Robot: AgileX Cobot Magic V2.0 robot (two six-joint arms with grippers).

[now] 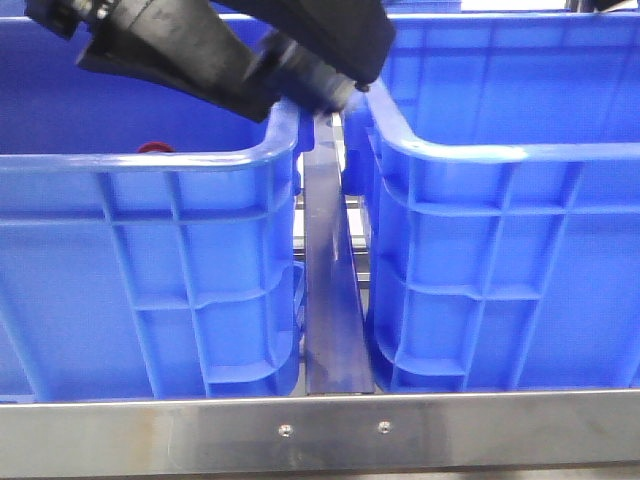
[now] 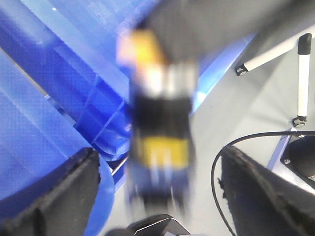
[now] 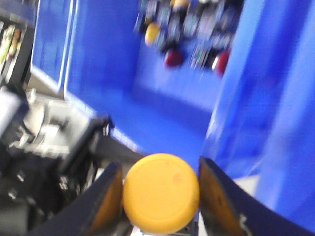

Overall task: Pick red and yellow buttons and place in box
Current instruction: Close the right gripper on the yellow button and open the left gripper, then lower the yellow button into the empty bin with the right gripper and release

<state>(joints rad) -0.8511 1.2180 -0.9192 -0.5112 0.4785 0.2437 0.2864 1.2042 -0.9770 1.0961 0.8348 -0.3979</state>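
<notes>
Two big blue crates fill the front view, the left crate [image 1: 150,270] and the right crate [image 1: 500,270] standing side by side with a narrow gap between them. Black arm links [image 1: 230,50] cross above the left crate's rim. Over to the right gripper [image 3: 160,194]: its fingers are closed around a yellow button [image 3: 161,192], cap facing the camera, carried over a crate holding more red and yellow buttons [image 3: 172,57]. So this looks like the carry step; next comes lowering into the box and letting go. The left gripper [image 2: 157,196] has its fingers spread wide, and a smeared yellow-and-black object [image 2: 160,142] sits between them, too blurred to name. A red cap [image 1: 155,147] peeks over the left rim.
</notes>
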